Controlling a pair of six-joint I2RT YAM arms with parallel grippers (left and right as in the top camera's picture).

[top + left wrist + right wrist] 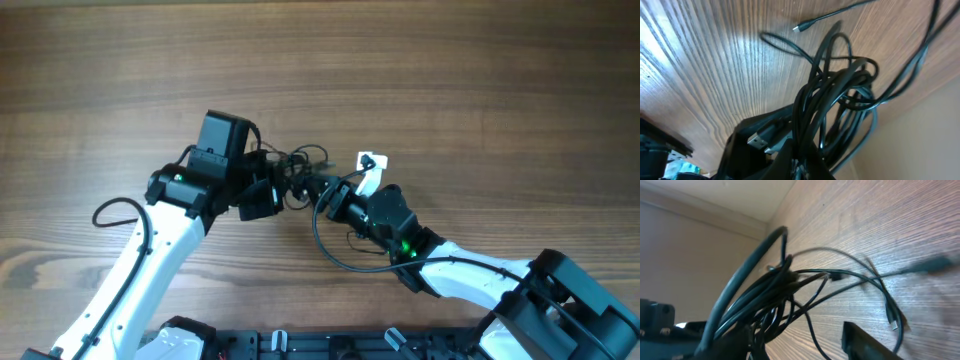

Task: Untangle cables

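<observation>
The cables are a tangle of thin black cords bunched at mid-table between my two grippers. My left gripper comes in from the left and is shut on the bunch. In the left wrist view the cables rise from the closed left gripper, with a USB plug beside it and a small plug end lying loose on the wood. My right gripper is at the tangle's right side. In the right wrist view the right gripper is open; the cables crowd its left finger.
A white bracket on my right arm's wrist is just right of the tangle. A thicker black arm cable loops beside the right arm, and another by the left arm. A loose plug end rests on the wooden table.
</observation>
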